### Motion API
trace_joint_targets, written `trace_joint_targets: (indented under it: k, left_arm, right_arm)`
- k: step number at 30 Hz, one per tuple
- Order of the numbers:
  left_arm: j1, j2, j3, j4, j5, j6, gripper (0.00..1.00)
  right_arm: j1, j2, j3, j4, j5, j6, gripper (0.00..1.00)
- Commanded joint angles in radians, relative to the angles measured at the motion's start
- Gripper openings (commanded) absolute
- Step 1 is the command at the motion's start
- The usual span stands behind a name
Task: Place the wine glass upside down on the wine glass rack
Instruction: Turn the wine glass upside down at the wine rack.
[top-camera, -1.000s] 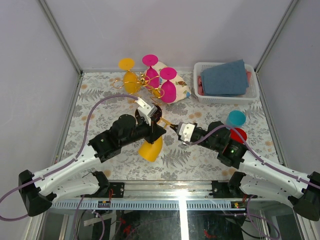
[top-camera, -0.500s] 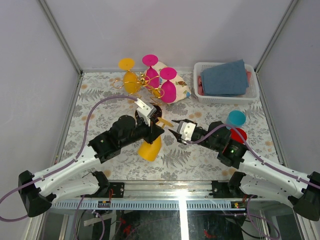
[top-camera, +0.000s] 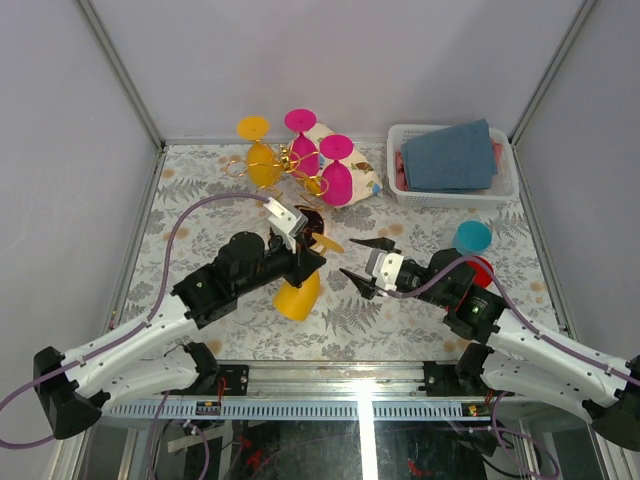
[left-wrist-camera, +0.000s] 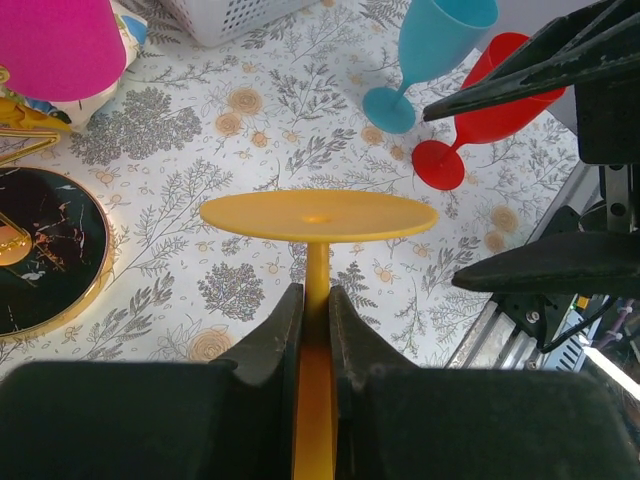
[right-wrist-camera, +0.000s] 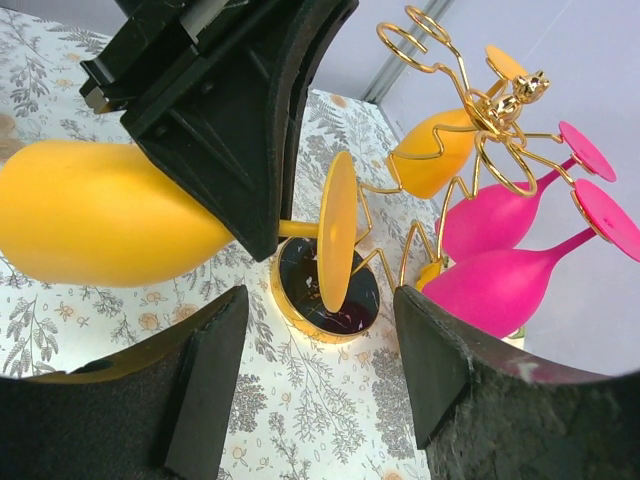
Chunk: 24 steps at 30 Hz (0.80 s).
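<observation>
Top view: the left jaws are clenched on the stem of the yellow wine glass (top-camera: 297, 298). It looks clear of the table (top-camera: 190, 200) and lies close to level, with its bowl toward the near edge and its foot toward the wine glass rack (top-camera: 291, 160) at the far side. The right jaws stand spread and empty just right of the foot.

Left wrist view: the stem runs straight out between my pinching jaws, with the round foot facing ahead. The rack's black base (left-wrist-camera: 40, 250) sits low and left of it.

Right wrist view: between my spread jaws the foot shows edge-on, with the base just behind it. The gold loops rise up and to the right, carrying pink glasses (right-wrist-camera: 500, 285). The curls near the top look free.

The left arm is nearer. I judge the glass's long axis must swing upright, foot up, before the stem can slide into a loop.
</observation>
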Motion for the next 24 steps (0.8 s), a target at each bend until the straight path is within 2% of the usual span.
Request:
trace_joint_targets:
  k: [1,14,24]
  left_arm:
    - [0.006,-0.074,-0.047,0.128,0.008,0.021,0.00]
    - [0.016,-0.238,-0.166,0.235,-0.075,-0.030,0.00]
    - [0.044,-0.312,-0.209,0.270,-0.126,0.013,0.00]
  right_arm:
    - [0.005,-0.040,-0.011,0.041,-0.047,0.016,0.67]
    - [0.005,-0.058,-0.028,0.068,-0.082,0.030,0.67]
    - [0.006,-0.034,-0.026,0.064,-0.073,0.030,0.67]
